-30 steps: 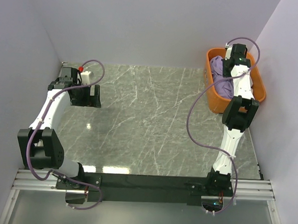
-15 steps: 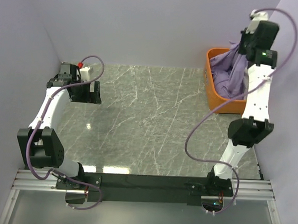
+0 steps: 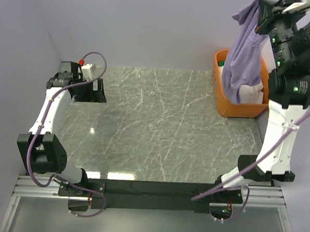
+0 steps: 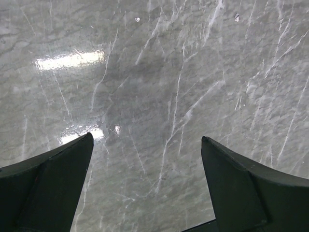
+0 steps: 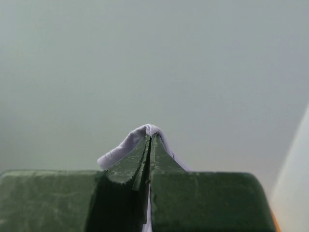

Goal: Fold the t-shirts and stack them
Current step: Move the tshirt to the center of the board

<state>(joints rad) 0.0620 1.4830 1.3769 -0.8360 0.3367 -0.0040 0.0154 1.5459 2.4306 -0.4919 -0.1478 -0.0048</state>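
Observation:
The lavender t-shirt [image 3: 244, 53] hangs in a long drape from my right gripper [image 3: 260, 12], which is raised high above the orange tub [image 3: 223, 106] at the back right. The right jaws are shut on a fold of the lavender cloth [image 5: 126, 144] and my right gripper [image 5: 150, 137] faces the bare wall. The shirt's lower end still reaches into the tub. A white t-shirt [image 3: 251, 93] lies in the tub. My left gripper [image 3: 88, 98] is open and empty over the marble table at the far left; in the left wrist view [image 4: 147, 141] only bare marble shows between its fingers.
The grey marble table [image 3: 160, 121] spreads between the arms. Purple-grey walls close the back and both sides. The right arm's cable [image 3: 256, 163] hangs down from the raised arm. A metal rail [image 3: 151, 191] runs along the near edge.
My right gripper has risen from inside the tub to high above it, pulling the lavender shirt up and out. The white shirt has come into view in the tub. The left arm barely moved.

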